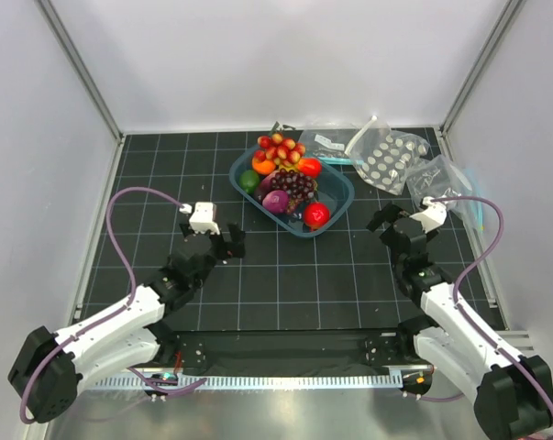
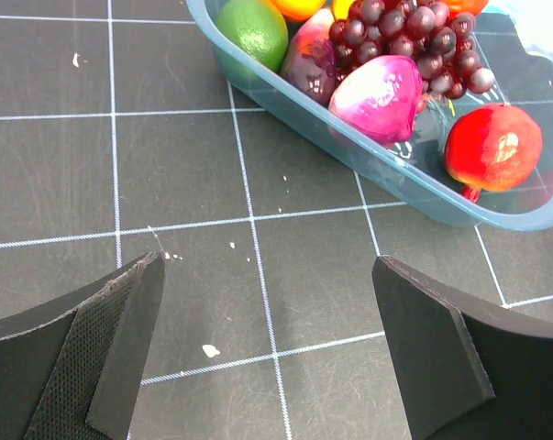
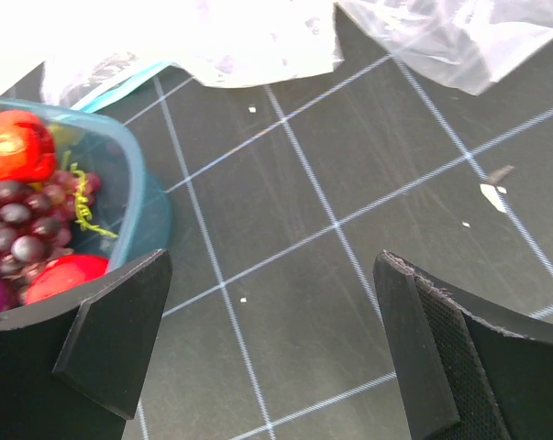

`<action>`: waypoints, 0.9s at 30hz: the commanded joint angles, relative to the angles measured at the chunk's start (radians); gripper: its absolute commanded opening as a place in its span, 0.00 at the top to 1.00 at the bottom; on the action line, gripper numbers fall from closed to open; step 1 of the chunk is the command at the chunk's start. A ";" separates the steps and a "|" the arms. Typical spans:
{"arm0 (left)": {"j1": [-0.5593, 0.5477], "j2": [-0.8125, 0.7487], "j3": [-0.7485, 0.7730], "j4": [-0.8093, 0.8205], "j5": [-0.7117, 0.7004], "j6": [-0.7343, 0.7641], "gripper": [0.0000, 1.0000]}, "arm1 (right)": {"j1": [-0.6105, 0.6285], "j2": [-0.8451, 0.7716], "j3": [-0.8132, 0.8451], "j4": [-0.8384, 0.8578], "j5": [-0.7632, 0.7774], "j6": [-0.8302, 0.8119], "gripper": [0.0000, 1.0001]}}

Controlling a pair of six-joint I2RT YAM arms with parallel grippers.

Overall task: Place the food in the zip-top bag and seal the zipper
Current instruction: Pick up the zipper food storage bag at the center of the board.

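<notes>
The food lies in a blue tray (image 1: 338, 183): a red tomato (image 1: 315, 214), a purple grape bunch (image 1: 294, 186) and a purple-pink onion (image 1: 274, 201). The left wrist view shows the onion (image 2: 379, 96), the grapes (image 2: 414, 41) and the tomato (image 2: 492, 147). The dotted zip-top bag (image 1: 386, 158) lies flat right of the tray; I cannot make out its zipper. My left gripper (image 1: 228, 246) is open and empty over the mat, near-left of the tray (image 2: 267, 266). My right gripper (image 1: 383, 223) is open and empty, right of the tray (image 3: 274, 261).
The tray also holds a lime (image 2: 251, 29), orange fruits and small red fruits (image 1: 278, 147). Plain clear bags lie behind the tray (image 1: 326, 142) and at the far right (image 1: 446, 179). White walls enclose the black gridded mat (image 1: 285, 284).
</notes>
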 commanded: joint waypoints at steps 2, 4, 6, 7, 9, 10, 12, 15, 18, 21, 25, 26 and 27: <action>-0.004 0.005 0.023 0.055 0.016 0.018 0.00 | -0.001 0.032 0.017 0.096 -0.059 -0.025 0.00; -0.002 0.005 0.023 0.057 0.023 0.015 0.00 | 0.001 0.049 0.029 0.094 -0.074 -0.035 0.06; -0.002 0.005 0.025 0.058 0.045 0.014 0.00 | 0.001 0.066 0.038 0.090 -0.082 -0.039 0.08; -0.002 0.006 0.023 0.061 0.051 0.014 0.00 | 0.001 0.072 0.041 0.090 -0.084 -0.039 0.09; -0.002 0.011 0.023 0.067 0.066 0.012 0.00 | 0.001 0.092 0.046 0.091 -0.070 -0.030 0.09; -0.004 0.020 0.023 0.069 0.069 0.012 0.00 | 0.001 0.100 0.048 0.094 -0.076 -0.035 0.09; -0.002 0.032 0.031 0.067 0.071 0.012 0.00 | -0.001 0.138 0.066 0.116 -0.146 -0.071 0.08; -0.004 0.037 0.036 0.063 0.080 0.011 0.00 | -0.004 0.227 0.179 0.055 -0.160 -0.082 0.08; -0.004 0.031 0.036 0.063 0.089 0.011 0.00 | -0.013 0.305 0.293 -0.007 -0.168 -0.096 0.06; -0.004 0.032 0.037 0.063 0.096 0.012 0.00 | -0.024 0.410 0.377 -0.007 -0.217 -0.099 0.05; -0.002 0.052 0.040 0.066 0.108 0.011 0.00 | -0.030 0.598 0.501 -0.045 -0.217 -0.114 0.03; -0.002 0.059 0.042 0.064 0.111 0.011 0.00 | -0.031 0.638 0.565 -0.058 -0.214 -0.117 0.03; -0.004 0.063 0.045 0.063 0.112 0.011 0.00 | -0.031 0.669 0.596 -0.061 -0.214 -0.124 0.03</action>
